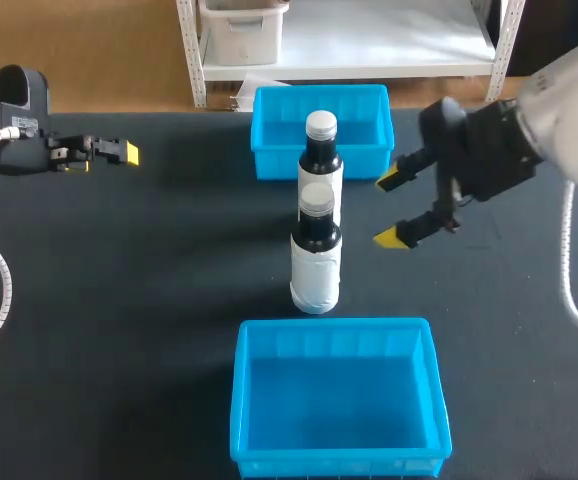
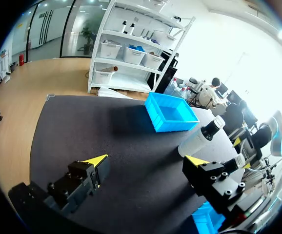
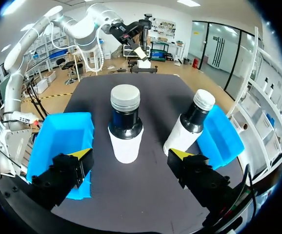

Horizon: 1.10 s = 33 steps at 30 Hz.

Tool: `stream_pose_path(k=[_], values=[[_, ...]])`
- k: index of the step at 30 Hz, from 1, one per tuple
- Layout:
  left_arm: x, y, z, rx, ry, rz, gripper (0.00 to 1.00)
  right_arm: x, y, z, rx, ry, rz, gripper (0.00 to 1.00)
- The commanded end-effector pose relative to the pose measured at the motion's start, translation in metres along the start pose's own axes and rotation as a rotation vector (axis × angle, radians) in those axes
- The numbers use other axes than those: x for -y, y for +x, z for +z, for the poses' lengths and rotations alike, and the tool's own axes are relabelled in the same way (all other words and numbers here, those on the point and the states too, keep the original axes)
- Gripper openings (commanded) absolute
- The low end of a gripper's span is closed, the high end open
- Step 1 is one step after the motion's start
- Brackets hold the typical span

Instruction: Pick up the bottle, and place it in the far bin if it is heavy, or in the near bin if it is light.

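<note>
Now the right pincer (image 1: 390, 209) is standing wide open, holding nothing; it should be staying open and moving on toward the bottle (image 3: 125, 127) straight ahead.

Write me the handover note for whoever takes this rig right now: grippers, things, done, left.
Left gripper: open, holding nothing, over the table's left side, well away from the bottles.
Right gripper: open, holding nothing, just right of the bottles, fingers pointing at them, touching neither.
Things: two bottles stand upright mid-table, the far bottle right in front of the far bin, the near bottle between it and the near bin. Nothing shows in either bin.
Done: nothing grasped or placed.
Left: grasp a bottle, lift it, judge its weight, bin it: far if heavy, near if light.
</note>
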<state>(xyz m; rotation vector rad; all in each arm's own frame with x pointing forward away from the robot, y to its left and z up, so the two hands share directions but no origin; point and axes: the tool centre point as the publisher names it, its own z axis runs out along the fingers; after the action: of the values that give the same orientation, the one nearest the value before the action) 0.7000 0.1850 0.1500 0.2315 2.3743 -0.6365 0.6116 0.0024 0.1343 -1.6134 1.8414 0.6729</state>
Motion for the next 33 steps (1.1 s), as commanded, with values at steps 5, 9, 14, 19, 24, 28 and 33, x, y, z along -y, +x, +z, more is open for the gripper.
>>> stream_pose_path(k=[5, 9, 14, 19, 24, 28, 33], values=[[0.000, 0.000, 0.000, 0.000, 0.000, 0.000, 1.00, 0.006, -0.015, 0.034, 0.047, -0.101, -0.014, 1.00], [0.000, 0.000, 0.000, 0.000, 0.000, 0.000, 1.00, 0.003, -0.025, 0.047, 0.064, -0.131, -0.021, 1.00], [0.000, 0.000, 0.000, 0.000, 0.000, 0.000, 1.00, -0.004, -0.035, 0.057, 0.074, -0.149, -0.030, 1.00], [0.000, 0.000, 0.000, 0.000, 0.000, 0.000, 1.00, -0.008, -0.041, 0.066, 0.112, -0.165, -0.027, 1.00], [0.000, 0.000, 0.000, 0.000, 0.000, 0.000, 1.00, -0.009, -0.044, 0.070, 0.136, -0.169, -0.023, 1.00], [0.000, 0.000, 0.000, 0.000, 0.000, 0.000, 1.00, -0.009, -0.043, 0.070, 0.157, -0.163, -0.009, 1.00], [0.000, 0.000, 0.000, 0.000, 0.000, 0.000, 1.00, -0.008, -0.044, 0.072, 0.174, -0.162, 0.002, 1.00]])
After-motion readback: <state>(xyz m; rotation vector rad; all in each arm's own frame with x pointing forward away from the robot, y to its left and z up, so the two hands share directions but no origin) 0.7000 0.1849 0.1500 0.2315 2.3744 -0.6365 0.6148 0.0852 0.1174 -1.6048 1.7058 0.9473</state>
